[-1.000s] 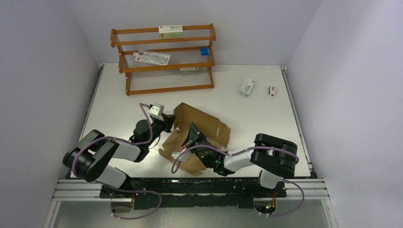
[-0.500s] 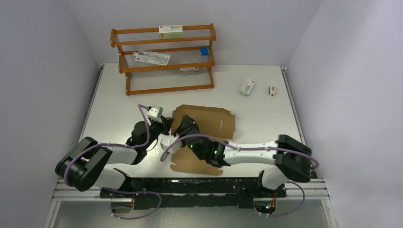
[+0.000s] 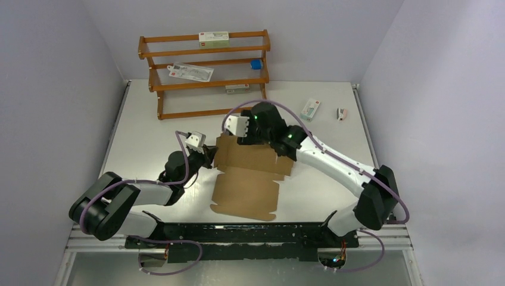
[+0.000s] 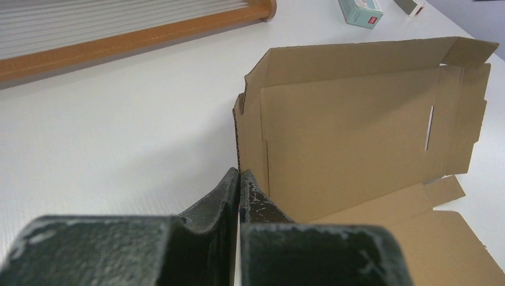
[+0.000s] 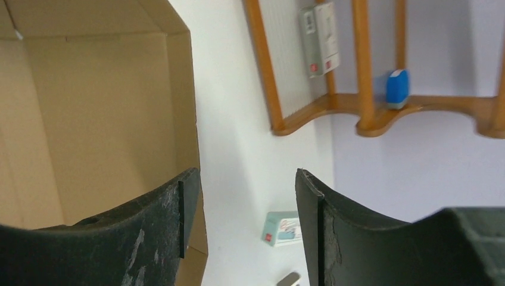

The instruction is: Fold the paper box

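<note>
While the left tool (image 4: 239, 174) grips the paper box (image 3: 247, 187), the right tool (image 5: 245, 176) gapes wide.

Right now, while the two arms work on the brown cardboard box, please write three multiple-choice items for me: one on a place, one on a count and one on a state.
1. On the orange wooden rack, where is the small blue object?
A) top shelf
B) middle shelf, right end
C) bottom shelf

2. How many small items lie on the white table to the right of the rack?
A) none
B) five
C) two

3. At the far edge of the plain brown cardboard box, the right gripper is:
A) open
B) shut
C) out of view

Key:
1 B, it sits at that shelf's right end.
2 C, there is a white-and-green carton and a smaller item.
3 A, the right wrist view shows a wide gap between its fingers.
</note>
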Available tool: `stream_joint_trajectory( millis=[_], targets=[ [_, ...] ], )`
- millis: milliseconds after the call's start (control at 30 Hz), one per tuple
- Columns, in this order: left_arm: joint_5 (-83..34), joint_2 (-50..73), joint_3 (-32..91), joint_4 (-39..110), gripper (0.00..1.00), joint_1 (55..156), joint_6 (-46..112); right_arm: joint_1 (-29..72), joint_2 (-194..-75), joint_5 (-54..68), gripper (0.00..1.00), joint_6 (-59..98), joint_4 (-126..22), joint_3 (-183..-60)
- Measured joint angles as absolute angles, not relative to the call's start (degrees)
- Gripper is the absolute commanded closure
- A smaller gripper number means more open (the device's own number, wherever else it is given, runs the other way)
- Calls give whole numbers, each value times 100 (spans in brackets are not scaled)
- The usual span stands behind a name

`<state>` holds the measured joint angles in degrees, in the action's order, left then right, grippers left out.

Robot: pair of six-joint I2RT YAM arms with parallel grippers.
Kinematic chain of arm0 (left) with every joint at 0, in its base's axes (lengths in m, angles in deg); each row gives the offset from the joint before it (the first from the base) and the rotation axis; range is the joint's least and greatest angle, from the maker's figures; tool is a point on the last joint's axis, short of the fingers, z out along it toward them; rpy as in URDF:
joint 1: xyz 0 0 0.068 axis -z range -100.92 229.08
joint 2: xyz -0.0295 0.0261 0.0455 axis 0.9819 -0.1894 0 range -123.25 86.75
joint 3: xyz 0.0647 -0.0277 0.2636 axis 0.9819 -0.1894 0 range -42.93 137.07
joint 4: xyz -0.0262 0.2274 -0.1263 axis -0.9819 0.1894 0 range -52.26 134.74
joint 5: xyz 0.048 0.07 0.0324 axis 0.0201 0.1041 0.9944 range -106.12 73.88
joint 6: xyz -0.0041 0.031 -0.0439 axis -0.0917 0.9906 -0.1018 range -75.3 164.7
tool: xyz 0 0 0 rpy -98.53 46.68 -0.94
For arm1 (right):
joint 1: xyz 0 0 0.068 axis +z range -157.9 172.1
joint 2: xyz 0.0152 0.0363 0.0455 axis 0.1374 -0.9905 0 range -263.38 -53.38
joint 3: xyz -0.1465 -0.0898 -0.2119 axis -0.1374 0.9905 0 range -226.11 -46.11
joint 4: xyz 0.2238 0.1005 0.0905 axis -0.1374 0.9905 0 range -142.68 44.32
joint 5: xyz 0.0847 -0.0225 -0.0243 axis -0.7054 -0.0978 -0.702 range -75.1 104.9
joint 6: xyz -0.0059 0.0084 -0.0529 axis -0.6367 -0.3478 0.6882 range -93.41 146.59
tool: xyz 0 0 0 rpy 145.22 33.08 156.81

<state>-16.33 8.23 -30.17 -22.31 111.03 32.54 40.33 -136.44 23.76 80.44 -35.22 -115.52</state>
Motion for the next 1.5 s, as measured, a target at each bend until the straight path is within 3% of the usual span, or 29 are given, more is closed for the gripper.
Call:
stream_joint_trajectory(
  millis=[467, 1200, 1267, 1400, 1500],
  targets=[
    [-1631, 823, -2936, -2212, 95, 11101, 3446, 3006, -14866, 811, 37, 7441, -1527, -12942],
    [-1631, 906, -2934, -2183, 95, 11101, 3512, 2711, -15349, 479, 55, 7640, -1293, -12968],
    [-1631, 906, -2934, -2183, 95, 11101, 3527, 2704, -15351, 476, 61, 7659, -1265, -12968],
    [-1631, 906, -2925, -2179, 95, 11101, 3533, 2698, -15349, 476, 85, 7716, -1254, -12957],
    [-1631, 895, -2877, -2179, 95, 11101, 3531, 2700, -15310, 487, 93, 7740, -1282, -12861]
  ],
)
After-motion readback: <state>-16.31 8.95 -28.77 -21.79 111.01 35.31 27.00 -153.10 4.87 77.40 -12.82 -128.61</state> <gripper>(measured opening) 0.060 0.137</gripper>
